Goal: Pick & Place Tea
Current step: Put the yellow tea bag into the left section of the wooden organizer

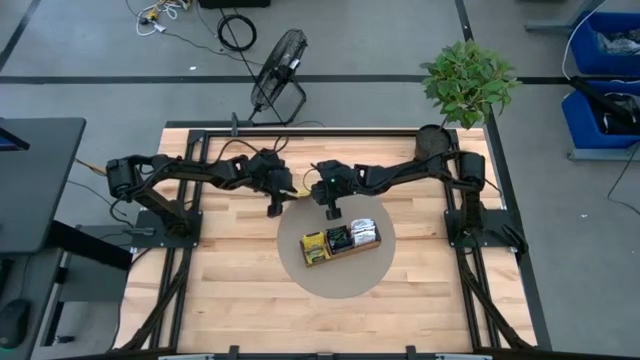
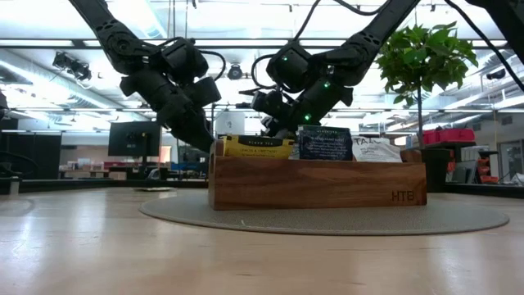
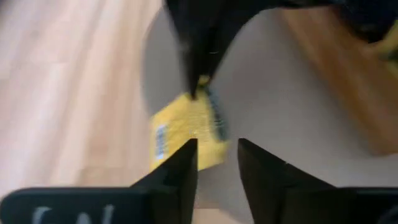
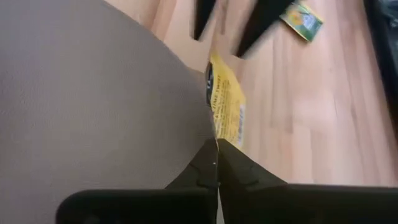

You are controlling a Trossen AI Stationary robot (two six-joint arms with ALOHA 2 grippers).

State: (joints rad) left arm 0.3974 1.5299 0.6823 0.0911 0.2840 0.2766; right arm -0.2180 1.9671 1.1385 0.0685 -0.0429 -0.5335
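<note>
A yellow tea sachet point(image 4: 225, 102) hangs in the air over the edge of the round grey mat point(image 4: 93, 93), with my right gripper point(image 4: 217, 163) shut on it. My left gripper point(image 3: 217, 163) faces it from the table's left. It is open, its fingers either side of the sachet's point(image 3: 186, 132) other end; whether they touch it I cannot tell. The brown wooden tray point(image 2: 319, 184) stands on the mat and holds yellow point(image 1: 315, 246), dark point(image 1: 339, 238) and white point(image 1: 362, 230) sachets standing on edge. My right gripper pinches one edge of the yellow sachet point(image 4: 217, 135) between its two fingers, which slant down from the table's right side. The sachet is tilted, clear of the mat and the table, and reaches away from the fingers toward the left gripper.
Another yellow-and-green sachet point(image 4: 301, 18) lies flat on the wooden table beyond the left gripper. A potted plant point(image 1: 468, 80) stands at the table's far right corner. A fan point(image 1: 278, 75) sits on the floor behind the table.
</note>
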